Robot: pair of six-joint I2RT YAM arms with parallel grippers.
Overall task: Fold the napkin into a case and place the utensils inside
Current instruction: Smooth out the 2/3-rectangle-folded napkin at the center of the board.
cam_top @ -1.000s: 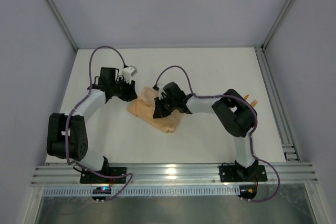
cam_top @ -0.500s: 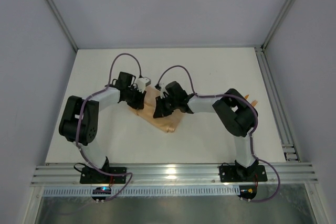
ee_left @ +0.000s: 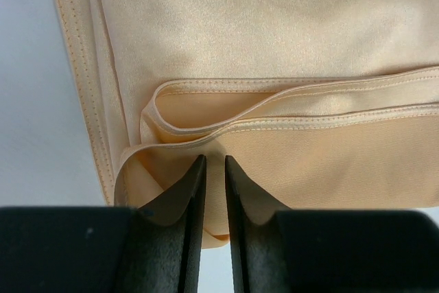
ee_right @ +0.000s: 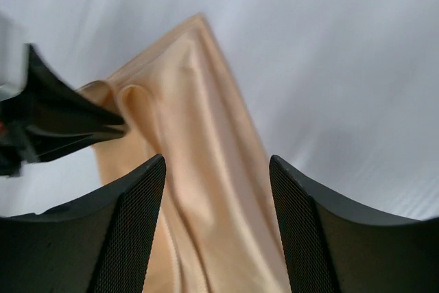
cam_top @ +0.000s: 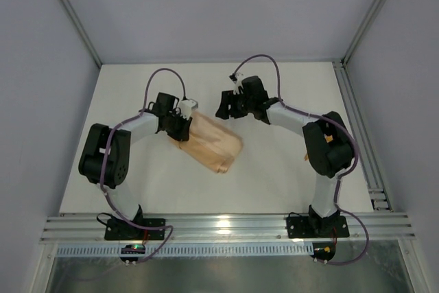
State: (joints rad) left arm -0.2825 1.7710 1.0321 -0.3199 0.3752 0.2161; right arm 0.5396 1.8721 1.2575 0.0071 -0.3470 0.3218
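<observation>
The peach-orange napkin (cam_top: pixel 214 145) lies folded into a thick oblong on the white table, its hemmed edges layered in the left wrist view (ee_left: pixel 274 32). My left gripper (cam_top: pixel 182 127) sits at its upper-left end. Its fingers (ee_left: pixel 195 190) are nearly together with a fold of cloth between them. My right gripper (cam_top: pixel 223 108) hovers beyond the napkin's far edge, open and empty. Its wrist view shows the napkin (ee_right: pixel 199 169) below and the left gripper (ee_right: pixel 62 118) at the cloth's corner. Of the utensils, only an orange sliver (cam_top: pixel 328 140) peeks out by the right arm's elbow.
Grey walls close in the table on three sides. An aluminium rail (cam_top: pixel 362 135) runs along the right edge and another (cam_top: pixel 219 224) crosses the front by the arm bases. Cables loop above both wrists.
My right gripper let go of the napkin, opened wide and drew back toward the far side. My left arm came down and closed on the napkin's upper-left end.
</observation>
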